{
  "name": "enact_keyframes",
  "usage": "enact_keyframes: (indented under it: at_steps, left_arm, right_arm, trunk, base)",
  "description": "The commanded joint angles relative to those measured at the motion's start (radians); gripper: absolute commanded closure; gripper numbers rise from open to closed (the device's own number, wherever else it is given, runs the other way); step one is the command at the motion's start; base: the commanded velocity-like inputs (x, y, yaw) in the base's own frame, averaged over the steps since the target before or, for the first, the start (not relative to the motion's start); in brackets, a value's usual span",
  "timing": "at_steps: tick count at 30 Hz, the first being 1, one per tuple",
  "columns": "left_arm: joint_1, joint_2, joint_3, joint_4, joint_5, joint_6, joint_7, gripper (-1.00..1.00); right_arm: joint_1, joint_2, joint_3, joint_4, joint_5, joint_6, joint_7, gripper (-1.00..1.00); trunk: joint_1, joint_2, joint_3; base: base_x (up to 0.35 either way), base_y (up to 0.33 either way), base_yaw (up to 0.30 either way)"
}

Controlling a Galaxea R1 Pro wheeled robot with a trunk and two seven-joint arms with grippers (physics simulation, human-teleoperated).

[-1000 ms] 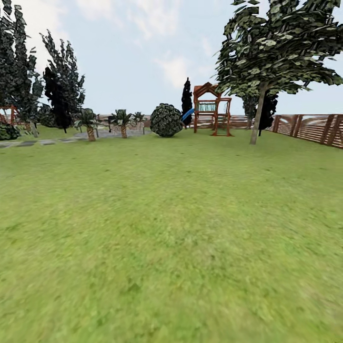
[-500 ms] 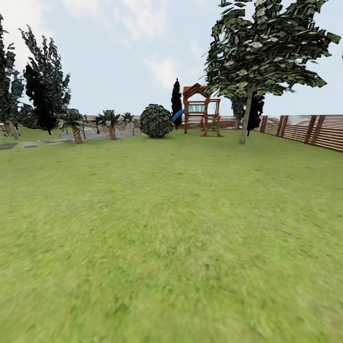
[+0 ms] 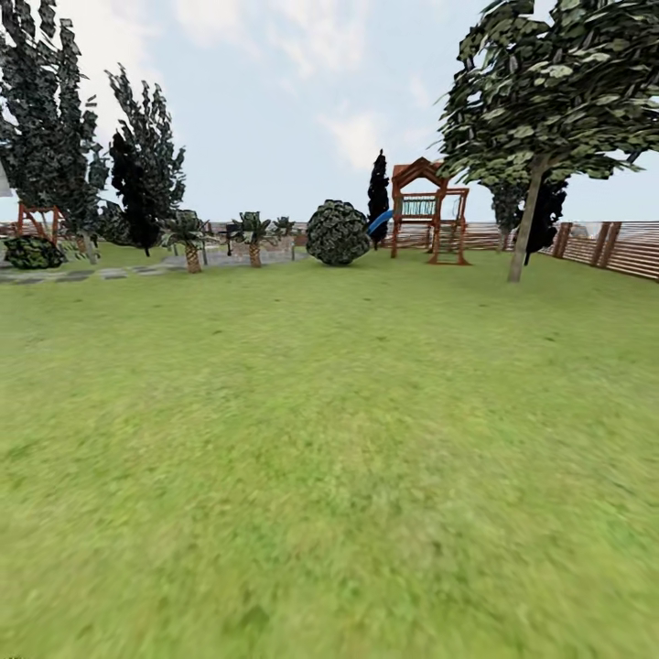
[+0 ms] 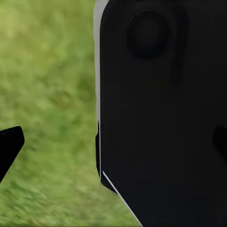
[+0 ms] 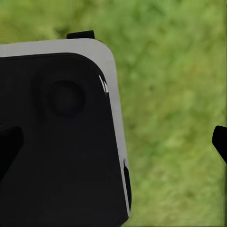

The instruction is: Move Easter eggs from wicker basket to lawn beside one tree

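The head view is showing the flat mottled green lawn [image 3: 329,458] running back to the far edge of the garden. A tree with a thin pale grey-beige trunk and angular dark green leaf clumps [image 3: 526,224] is standing at the right, just in front of a brown slatted wooden fence [image 3: 613,247]. A wooden play tower with a blue slide [image 3: 428,212] and a round dark green bush [image 3: 338,233] are standing near the centre, with short palms [image 3: 190,243] and near-black trees [image 3: 137,188] to the left.

The wrist views are adding blurred grass beneath black robot body panels [image 4: 161,113]. The left gripper [image 4: 113,142] and right gripper [image 5: 116,142] are each showing dark fingertips at the frame edges, spread apart and grasping nothing.
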Motion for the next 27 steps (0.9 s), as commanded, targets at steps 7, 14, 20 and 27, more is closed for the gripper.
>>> enact_keyframes:
  at_steps: [7, 14, 20, 27]
  left_arm:
    - [0.000, 0.000, 0.000, 0.000, 0.001, 0.000, 0.000, -1.00]
    - [0.000, 0.000, 0.000, 0.000, 0.001, 0.000, 0.000, -1.00]
    - [0.000, 0.000, 0.000, 0.000, 0.001, 0.000, 0.000, -1.00]
    - [0.000, 0.000, 0.000, 0.000, 0.001, 0.000, 0.000, -1.00]
  right_arm:
    - [-0.001, 0.000, 0.000, 0.003, -0.008, -0.004, 0.000, -1.00]
    - [-0.001, 0.000, 0.001, 0.003, -0.008, -0.004, 0.001, -1.00]
    - [-0.001, 0.000, 0.001, 0.003, -0.008, -0.004, 0.001, -1.00]
    - [-0.001, 0.000, 0.000, 0.003, -0.008, -0.004, 0.001, -1.00]
  trunk:
    - [0.001, 0.000, -0.001]
    - [0.001, 0.000, 0.001]
    - [0.001, 0.000, 0.005]
    - [0.001, 0.000, 0.005]
  base:
    - [0.322, 0.000, 0.235]
    - [0.322, 0.000, -0.041]
    - [0.322, 0.000, -0.235]
    - [0.322, 0.000, -0.116]
